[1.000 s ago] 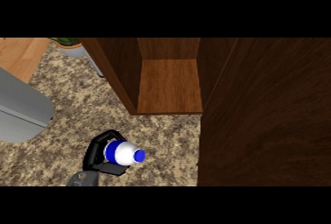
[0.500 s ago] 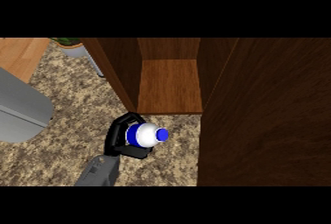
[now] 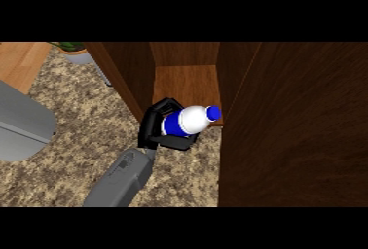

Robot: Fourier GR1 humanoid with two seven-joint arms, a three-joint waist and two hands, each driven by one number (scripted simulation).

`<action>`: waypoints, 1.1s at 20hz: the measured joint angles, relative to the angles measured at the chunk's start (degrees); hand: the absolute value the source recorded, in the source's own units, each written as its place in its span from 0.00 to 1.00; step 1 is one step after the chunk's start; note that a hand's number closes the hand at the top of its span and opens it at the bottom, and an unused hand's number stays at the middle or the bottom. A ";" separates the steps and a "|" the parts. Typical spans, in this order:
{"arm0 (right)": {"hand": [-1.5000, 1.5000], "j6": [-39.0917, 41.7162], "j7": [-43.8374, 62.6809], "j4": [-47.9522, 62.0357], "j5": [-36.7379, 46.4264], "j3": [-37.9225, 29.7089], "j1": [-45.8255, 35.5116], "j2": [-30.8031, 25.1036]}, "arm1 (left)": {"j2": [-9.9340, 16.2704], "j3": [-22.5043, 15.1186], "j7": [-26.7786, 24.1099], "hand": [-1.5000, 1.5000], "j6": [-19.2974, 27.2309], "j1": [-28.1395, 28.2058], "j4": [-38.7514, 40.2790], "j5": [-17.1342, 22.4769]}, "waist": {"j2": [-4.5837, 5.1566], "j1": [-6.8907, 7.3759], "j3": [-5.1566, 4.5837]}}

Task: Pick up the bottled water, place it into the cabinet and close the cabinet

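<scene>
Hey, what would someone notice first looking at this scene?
The bottled water, white with a blue cap and label, sits mid-frame, gripped by the black hand at the front edge of the open cabinet's wooden shelf. The dark wooden cabinet door fills the right side, above the speckled counter.

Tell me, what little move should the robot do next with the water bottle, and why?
Probably push the bottled water a bit farther forward onto the cabinet shelf. The hand is curled round it right at the shelf's front edge, the cap tipped toward the opening, so it is not inside yet.
</scene>
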 measured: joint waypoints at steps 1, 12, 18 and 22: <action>0.00 -0.10 0.20 -0.01 -0.12 -0.37 -0.42 0.13 | -0.01 -0.69 1.30 1.00 1.56 -1.53 0.09 0.73 | 0.06 0.02 0.00; 0.00 2.88 -1.95 0.39 -1.63 -5.15 0.19 -0.93 | -0.01 1.15 7.13 1.00 8.20 -18.65 13.03 8.47 | 0.67 -1.38 -0.01; 0.00 3.99 -2.40 0.70 -2.54 -7.37 -0.36 -0.90 | -0.01 1.83 7.35 1.00 15.07 -24.99 21.52 8.87 | 0.93 -1.80 0.01; 0.00 5.03 -3.55 1.30 -2.96 -7.65 0.00 -0.78 | 0.26 0.86 5.99 0.00 20.87 -27.70 28.56 5.20 | 1.16 -2.23 0.04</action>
